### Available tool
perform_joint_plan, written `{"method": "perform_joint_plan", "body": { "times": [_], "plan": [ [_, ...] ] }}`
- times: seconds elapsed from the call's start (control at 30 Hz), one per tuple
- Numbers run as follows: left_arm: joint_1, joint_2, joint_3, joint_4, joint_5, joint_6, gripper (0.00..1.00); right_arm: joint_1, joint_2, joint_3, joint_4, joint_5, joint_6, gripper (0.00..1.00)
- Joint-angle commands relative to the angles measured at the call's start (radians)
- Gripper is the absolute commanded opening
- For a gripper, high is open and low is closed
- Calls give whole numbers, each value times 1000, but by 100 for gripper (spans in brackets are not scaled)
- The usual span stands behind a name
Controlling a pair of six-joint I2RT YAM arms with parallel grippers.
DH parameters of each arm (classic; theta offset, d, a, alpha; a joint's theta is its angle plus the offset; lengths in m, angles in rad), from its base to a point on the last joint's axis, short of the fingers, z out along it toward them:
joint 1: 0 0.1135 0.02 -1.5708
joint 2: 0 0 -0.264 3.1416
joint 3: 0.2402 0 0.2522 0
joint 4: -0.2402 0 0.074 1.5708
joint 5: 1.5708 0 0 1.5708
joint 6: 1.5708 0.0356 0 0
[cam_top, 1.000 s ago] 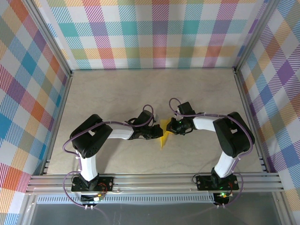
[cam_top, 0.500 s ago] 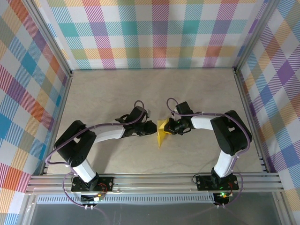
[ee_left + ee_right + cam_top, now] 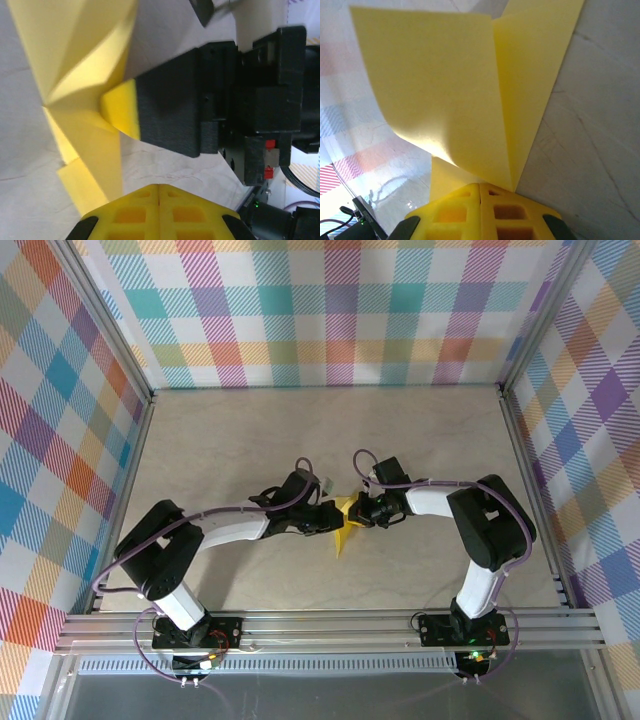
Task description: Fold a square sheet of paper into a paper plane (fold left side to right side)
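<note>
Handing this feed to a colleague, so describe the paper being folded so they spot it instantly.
Find the beige table inside the plaid walls, then its middle, where the left arm and right arm meet. Between their black jaws is the creased yellow paper: bright, thin and tapering toward the near edge.

Pale beige stone-patterned tabletop (image 3: 250,430), matte, spreading all round the left gripper (image 3: 333,519) and right gripper (image 3: 361,512). Pastel plaid fabric back wall (image 3: 330,310) beyond them. Matching plaid left wall (image 3: 55,440) and plaid right wall (image 3: 590,400) outboard of each. Silver aluminium rails (image 3: 330,628) along the near edge and sides. Light even, shadows soft.
</note>
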Motion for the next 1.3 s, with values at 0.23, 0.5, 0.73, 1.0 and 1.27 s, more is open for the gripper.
{"method": "perform_joint_plan", "body": {
  "times": [0.23, 0.5, 0.73, 1.0, 1.27],
  "plan": [
    [-35, 108, 48, -13, 23, -22, 5, 21, 70, -25, -120, 57, 3, 1],
    [-36, 140, 14, -26, 3, -37, 4, 27, 72, -16, -135, 61, -5, 1],
    [-37, 147, -15, -13, -7, -50, 4, 30, 77, -7, -145, 65, -9, 1],
    [-37, 147, -34, -15, -21, -49, 4, 33, 80, 3, -162, 74, -16, 2],
    [-37, 123, -38, -19, -44, -44, 4, 42, 95, 26, -197, 95, -33, 2]
  ]
}}
